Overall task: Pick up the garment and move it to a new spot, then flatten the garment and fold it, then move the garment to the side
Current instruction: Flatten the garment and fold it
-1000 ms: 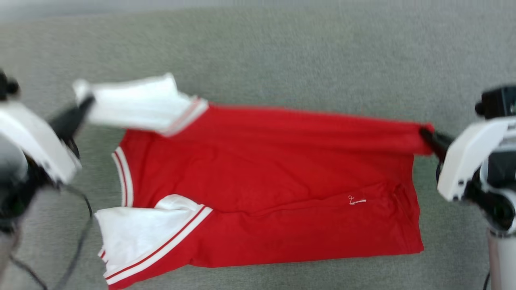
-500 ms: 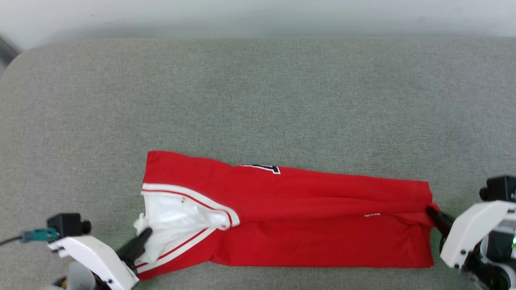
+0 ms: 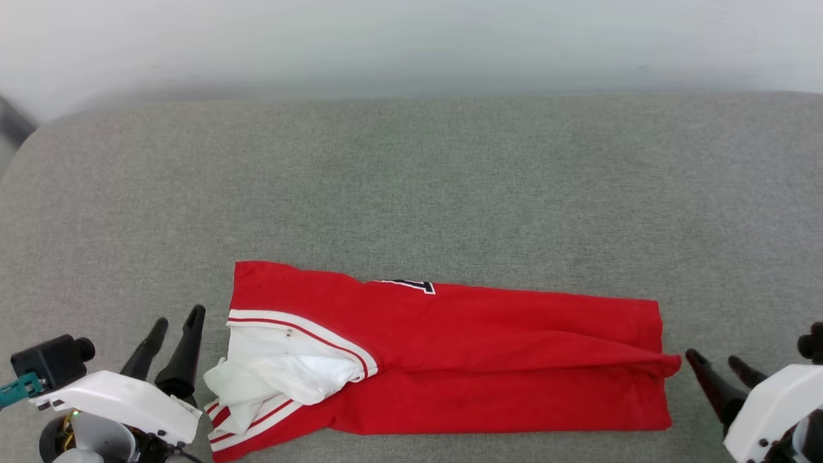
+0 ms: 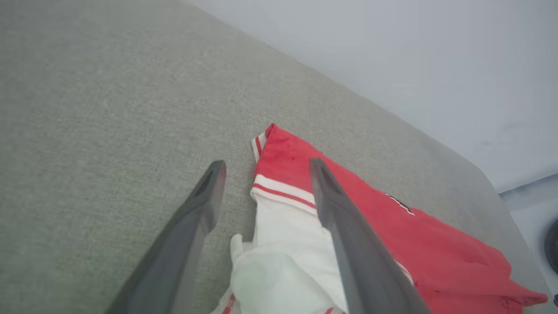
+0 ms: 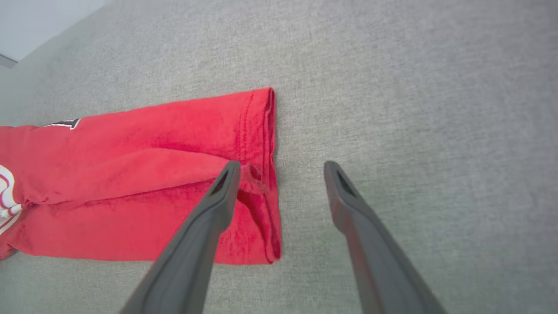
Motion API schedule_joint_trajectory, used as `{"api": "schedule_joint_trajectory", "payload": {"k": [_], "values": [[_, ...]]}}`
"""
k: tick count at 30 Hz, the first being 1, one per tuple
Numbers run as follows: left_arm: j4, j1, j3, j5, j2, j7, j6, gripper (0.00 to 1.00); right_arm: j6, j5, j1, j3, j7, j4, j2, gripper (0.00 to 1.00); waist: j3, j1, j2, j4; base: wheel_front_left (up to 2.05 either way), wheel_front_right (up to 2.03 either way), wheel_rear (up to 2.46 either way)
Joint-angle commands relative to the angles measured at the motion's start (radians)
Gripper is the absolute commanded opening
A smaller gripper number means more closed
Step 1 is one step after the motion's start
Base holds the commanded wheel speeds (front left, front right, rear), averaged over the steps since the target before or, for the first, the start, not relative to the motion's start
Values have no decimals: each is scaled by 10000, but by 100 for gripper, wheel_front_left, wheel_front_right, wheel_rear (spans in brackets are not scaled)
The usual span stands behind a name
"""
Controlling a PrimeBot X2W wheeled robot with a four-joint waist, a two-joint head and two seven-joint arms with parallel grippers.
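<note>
Grey woven cloth covers the wide surface point(image 3: 411, 193), which has a rounded far-left corner and a pale wall point(image 3: 411, 45) behind its far edge. The garment point(image 3: 482, 347) lies folded into a long red band on the near part of the surface, its long axis running left to right. Its white sleeves and striped trim point toward the left gripper point(image 3: 179, 316), its hem toward the right gripper point(image 3: 712, 357). Both grippers are empty, fingers spread wide, each just beside its end of the garment.
</note>
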Motion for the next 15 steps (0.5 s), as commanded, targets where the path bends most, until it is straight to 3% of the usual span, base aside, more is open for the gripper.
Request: {"api": "schedule_joint_trajectory", "payload": {"k": [1, 10, 15], "values": [[-163, -106, 57, 283, -9, -257, 131, 100, -4, -89, 67, -94, 158, -260, -94, 100, -150, 2, 0, -69, 0, 0, 0], [-1142, -649, -103, 2373, -269, -1555, 1059, 100, -4, -102, -803, -673, 1768, -689, -448, 100, -299, 2, 0, 98, 0, 0, 0], [-1388, -944, -53, 3618, -720, -1774, 1191, 100, -4, -205, -1165, -698, 2267, -238, -652, 100, -66, 2, 0, 538, 0, 0, 0]]}}
